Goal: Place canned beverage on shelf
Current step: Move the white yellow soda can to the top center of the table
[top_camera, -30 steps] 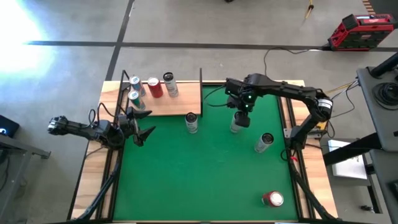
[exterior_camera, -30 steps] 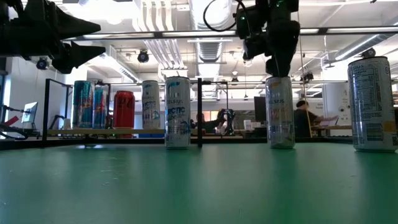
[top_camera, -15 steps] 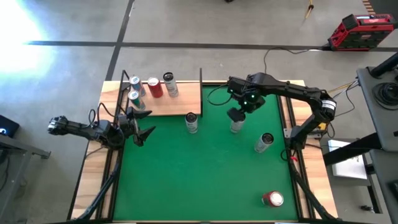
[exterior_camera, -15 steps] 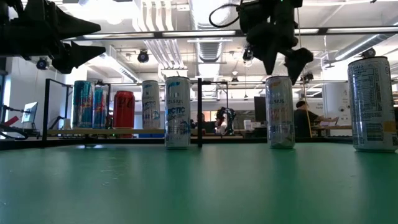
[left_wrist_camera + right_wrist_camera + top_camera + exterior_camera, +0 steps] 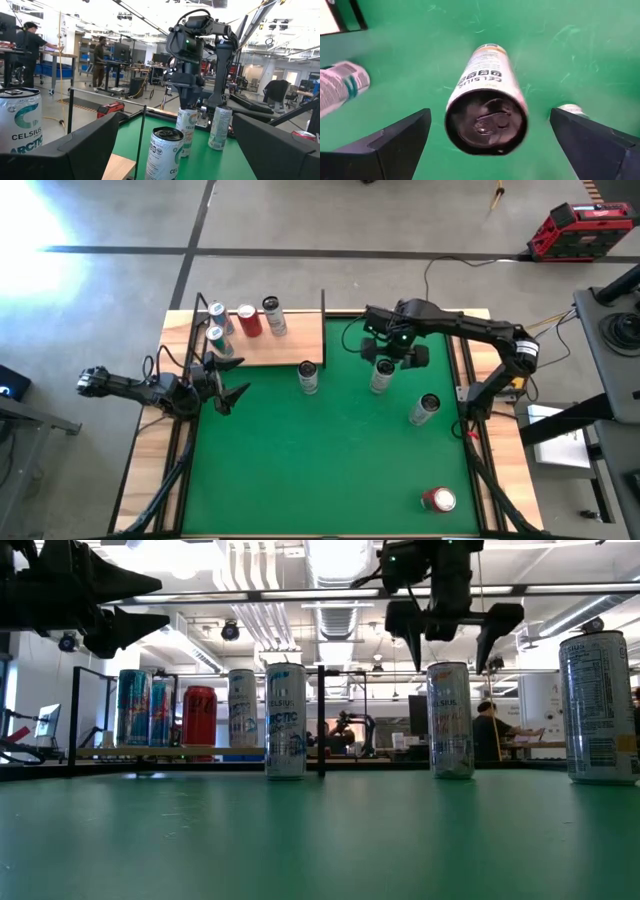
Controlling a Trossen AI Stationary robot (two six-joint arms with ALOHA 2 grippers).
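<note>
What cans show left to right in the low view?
Two teal cans → red can → pale can on the shelf → white-blue can → can under right gripper → far-right can.

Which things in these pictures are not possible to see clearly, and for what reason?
- Label of the red can standing near the mat's front edge: too small in the high view.
- Right hand above the can: its height over the lid is unclear.
- Shelf surface: seen edge-on in the low view.

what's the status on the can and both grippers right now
Right gripper open, above upright can on the mat, not gripping. Left gripper open, idle by shelf. Another can stands before the shelf.
</note>
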